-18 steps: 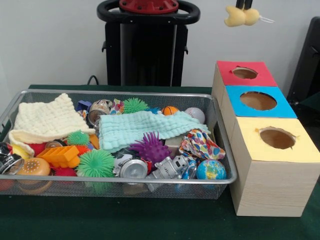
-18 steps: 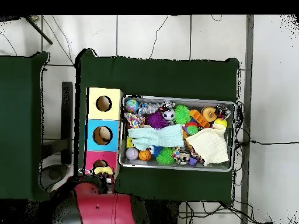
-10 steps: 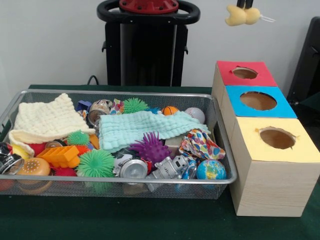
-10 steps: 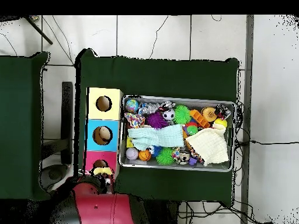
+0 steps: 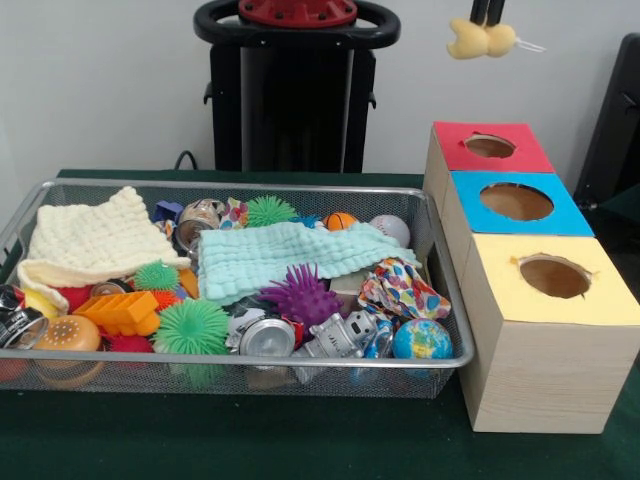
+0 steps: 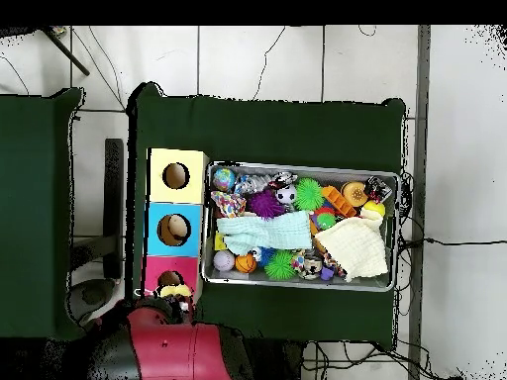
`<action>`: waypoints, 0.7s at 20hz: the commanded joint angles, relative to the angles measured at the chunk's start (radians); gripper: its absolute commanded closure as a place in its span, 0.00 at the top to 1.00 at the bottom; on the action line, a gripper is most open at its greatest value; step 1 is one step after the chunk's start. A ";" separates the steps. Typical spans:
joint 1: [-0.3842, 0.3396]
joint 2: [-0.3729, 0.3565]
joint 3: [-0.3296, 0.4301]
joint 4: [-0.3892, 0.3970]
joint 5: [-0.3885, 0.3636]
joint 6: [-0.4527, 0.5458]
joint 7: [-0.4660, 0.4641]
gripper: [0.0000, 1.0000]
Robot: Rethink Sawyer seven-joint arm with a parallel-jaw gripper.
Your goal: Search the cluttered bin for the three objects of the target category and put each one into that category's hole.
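The cluttered bin (image 5: 250, 186) is a silver wire mesh tray full of toys, balls and cloths; it also shows in the overhead view (image 6: 297, 166). My gripper (image 5: 487, 12) shows only its dark tips at the top edge of the front view. It is shut on a pale yellow soft toy (image 5: 478, 39) with a white tag, held high in the air over the red box (image 5: 530, 152) and its hole (image 5: 489, 146). In the overhead view the toy (image 6: 176, 291) sits at the robot-side edge of the red box (image 6: 156, 269).
A blue box (image 5: 570, 215) and a yellow box (image 5: 500, 290), each with a round hole, stand in a row with the red one beside the bin. A cream cloth (image 5: 95, 238) and a mint cloth (image 5: 280, 255) cover part of the clutter. The robot's pedestal (image 5: 295, 90) stands behind.
The yellow toy in the gripper has sunk a little over the red box. Nothing in the bin has moved.
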 commanded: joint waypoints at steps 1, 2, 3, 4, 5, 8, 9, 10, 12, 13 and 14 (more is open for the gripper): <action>-0.007 0.063 0.005 0.032 0.029 -0.002 0.235 0.00; -0.012 0.068 0.009 0.036 0.030 -0.013 0.228 0.00; -0.019 0.079 0.014 0.042 0.033 -0.033 0.223 0.00; -0.023 0.085 0.015 0.046 0.033 -0.043 0.220 0.00; -0.026 0.091 0.016 0.050 0.033 -0.053 0.217 0.00; -0.027 0.110 0.017 0.054 0.030 -0.078 0.219 0.00; -0.028 0.119 0.019 0.057 0.031 -0.091 0.220 0.00; -0.029 0.125 0.020 0.058 0.031 -0.098 0.220 0.00; -0.026 0.134 0.017 0.055 0.029 -0.105 0.223 0.00; -0.023 0.139 0.015 0.053 0.027 -0.107 0.225 0.00; -0.021 0.148 0.013 0.052 0.023 -0.117 0.228 0.00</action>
